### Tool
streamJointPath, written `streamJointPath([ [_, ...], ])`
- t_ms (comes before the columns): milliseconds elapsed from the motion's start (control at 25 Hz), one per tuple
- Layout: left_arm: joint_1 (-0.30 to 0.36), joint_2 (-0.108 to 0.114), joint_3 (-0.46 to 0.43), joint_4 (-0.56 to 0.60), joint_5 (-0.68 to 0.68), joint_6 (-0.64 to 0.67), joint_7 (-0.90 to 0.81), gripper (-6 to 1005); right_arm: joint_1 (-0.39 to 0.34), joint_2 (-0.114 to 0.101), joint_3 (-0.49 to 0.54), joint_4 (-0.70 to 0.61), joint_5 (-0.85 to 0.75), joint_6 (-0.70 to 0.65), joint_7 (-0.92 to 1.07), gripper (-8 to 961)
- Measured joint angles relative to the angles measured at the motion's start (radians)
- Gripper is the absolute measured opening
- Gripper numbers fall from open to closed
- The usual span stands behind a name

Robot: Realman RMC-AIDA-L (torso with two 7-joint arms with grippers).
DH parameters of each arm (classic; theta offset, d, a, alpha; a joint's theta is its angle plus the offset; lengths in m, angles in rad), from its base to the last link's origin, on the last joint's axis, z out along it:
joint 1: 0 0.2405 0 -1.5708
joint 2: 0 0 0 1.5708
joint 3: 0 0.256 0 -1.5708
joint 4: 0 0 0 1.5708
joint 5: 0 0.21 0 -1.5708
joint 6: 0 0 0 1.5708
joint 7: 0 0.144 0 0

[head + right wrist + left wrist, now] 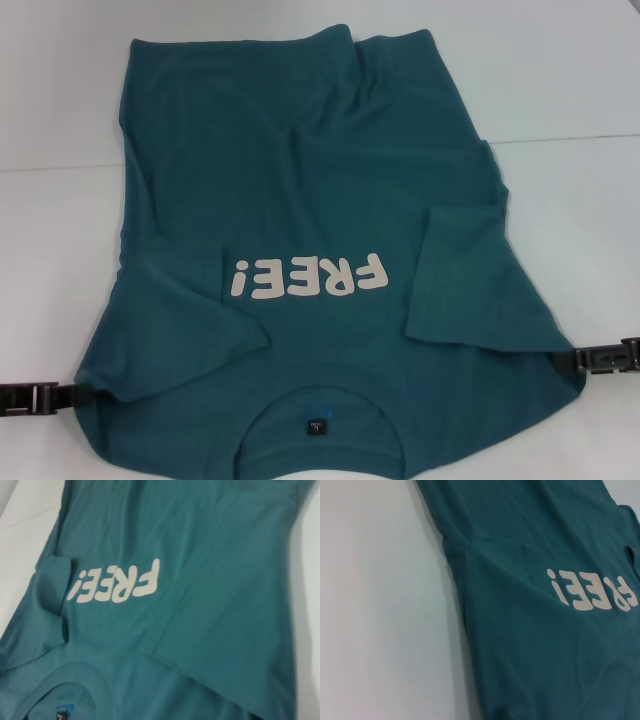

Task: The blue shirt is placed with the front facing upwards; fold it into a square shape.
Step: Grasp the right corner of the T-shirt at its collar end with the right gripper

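We see the blue shirt (300, 200) spread front-up on the white counter (60, 100), its collar (320, 405) nearest the robot and its hem at the far end. The white "FREE!" lettering (308, 277) lies across the chest, upside down in the head view. Both short sleeves are folded inward over the body: the left sleeve (185, 330) lies just beside the exclamation mark, the right sleeve (470, 280) just beside the letter F. A small dark label (316, 428) sits inside the neck opening.

The left pincer (75, 395) lies low at the shirt's left shoulder edge, its black fingers meeting the cloth. The right pincer (572, 362) lies at the right shoulder edge in the same way. Whether either grips the fabric, we cannot tell.

The left wrist view shows the shirt's side edge (465, 580) against the counter (380, 605); the right wrist view shows the lettering (117, 582) and collar (80, 675).
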Motion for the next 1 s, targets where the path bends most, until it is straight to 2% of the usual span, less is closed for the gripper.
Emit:
streamJointPath([
  [440,-0.006,0.002,0.002,-0.007,0.000,0.000,0.000,8,-0.009,0.000,-0.004,-0.002,-0.013,0.017,0.008,909],
  [1000,-0.007,0.003,-0.002,-0.008,0.000,-0.001,0.003,8,0.002,0.024,-0.017,-0.003,-0.015,0.087,0.003,909],
])
